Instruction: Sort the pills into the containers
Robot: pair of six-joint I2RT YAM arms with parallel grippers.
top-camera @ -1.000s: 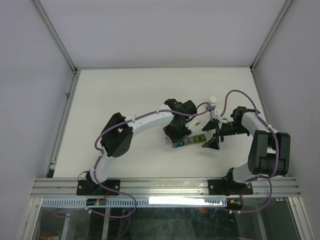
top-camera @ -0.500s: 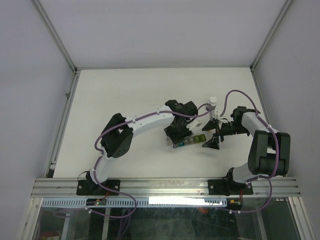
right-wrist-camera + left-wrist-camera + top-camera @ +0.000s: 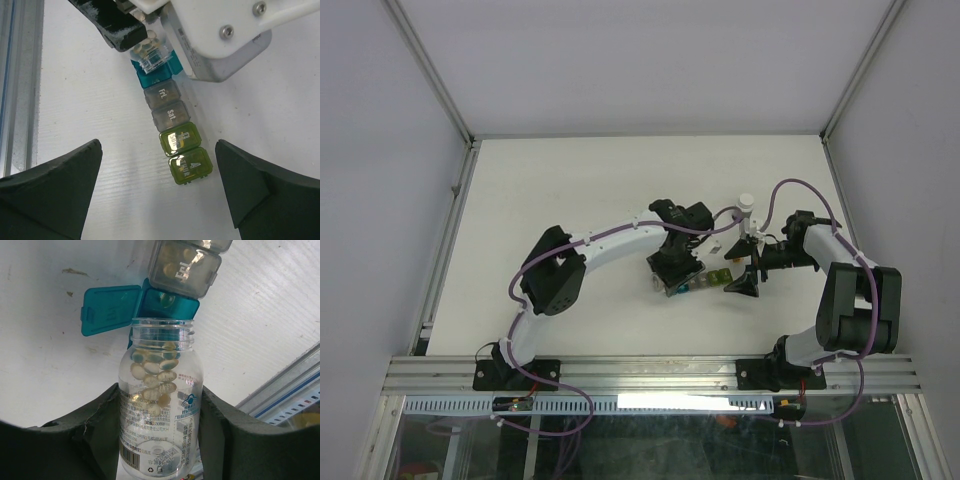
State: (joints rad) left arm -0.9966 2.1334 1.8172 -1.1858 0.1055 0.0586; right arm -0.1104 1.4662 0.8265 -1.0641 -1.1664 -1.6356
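Observation:
The containers (image 3: 172, 125) are a strip of joined compartments: teal, two grey marked Fri and Sat, and two green. The strip also shows in the top view (image 3: 705, 280). My left gripper (image 3: 159, 410) is shut on a clear uncapped bottle (image 3: 162, 440). The bottle is tipped, its mouth over the open teal compartment (image 3: 170, 302), whose lid (image 3: 107, 310) is folded back. Pale oval pills (image 3: 155, 375) crowd the bottle's neck. My right gripper (image 3: 157, 155) is open and empty, its fingers on either side of the green end of the strip.
A small white-capped bottle (image 3: 747, 203) stands just behind the right gripper. The aluminium rail (image 3: 17, 75) of the table's near edge runs left of the strip in the right wrist view. White walls enclose the table (image 3: 570, 190).
The left gripper with the bottle has shifted slightly over the strip. The right gripper has crept a little toward the strip's green end.

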